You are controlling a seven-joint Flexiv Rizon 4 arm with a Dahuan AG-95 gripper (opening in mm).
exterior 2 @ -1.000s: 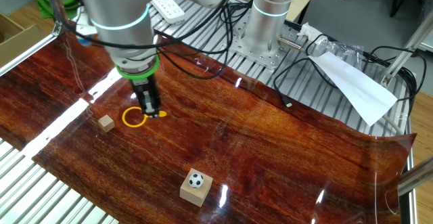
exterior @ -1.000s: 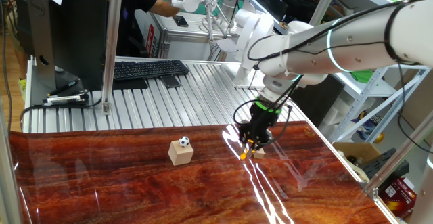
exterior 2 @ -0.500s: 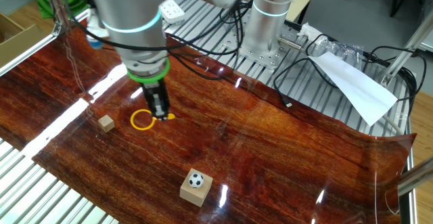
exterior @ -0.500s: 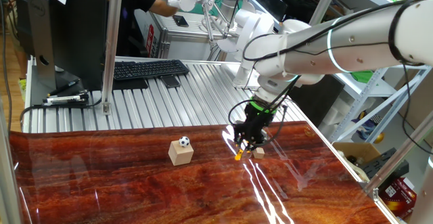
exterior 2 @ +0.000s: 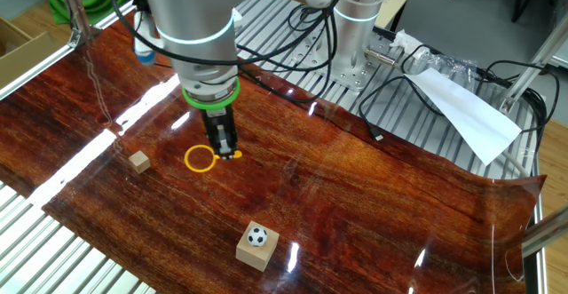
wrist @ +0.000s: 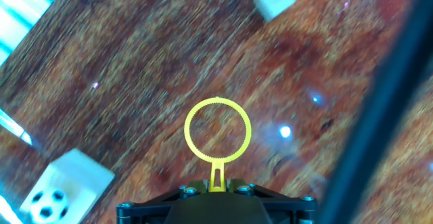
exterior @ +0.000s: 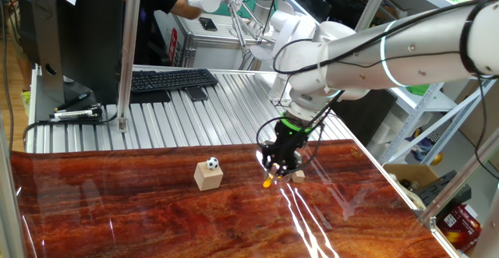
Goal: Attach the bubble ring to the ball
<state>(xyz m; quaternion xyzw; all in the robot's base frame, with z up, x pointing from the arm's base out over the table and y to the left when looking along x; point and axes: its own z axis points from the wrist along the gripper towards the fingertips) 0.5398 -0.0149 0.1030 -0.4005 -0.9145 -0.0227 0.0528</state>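
My gripper (exterior 2: 225, 148) is shut on the stem of the yellow bubble ring (exterior 2: 201, 159) and holds it well above the red-brown wooden tabletop. In the hand view the ring (wrist: 217, 130) sticks out ahead of the gripper (wrist: 216, 187), its loop open and flat. In one fixed view the gripper (exterior: 278, 167) hangs right of the ball, with the ring's stem (exterior: 267, 182) below it. The black-and-white ball (exterior: 212, 164) rests on top of a tan wooden cube (exterior: 208, 178). The ball (exterior 2: 256, 236) on its cube (exterior 2: 256, 249) also shows in the other fixed view and low left in the hand view (wrist: 46, 204).
A second small tan cube (exterior 2: 138, 162) lies left of the ring, also in the hand view (wrist: 274, 0), ahead of the gripper (exterior: 297, 176). Ribbed metal table (exterior: 210, 110) with a keyboard (exterior: 171, 79) lies behind. A white paper (exterior 2: 466, 109) and cables lie at the far side.
My gripper has carried the ring away from the small loose cube, toward the ball's side. The ball and both cubes have not moved.
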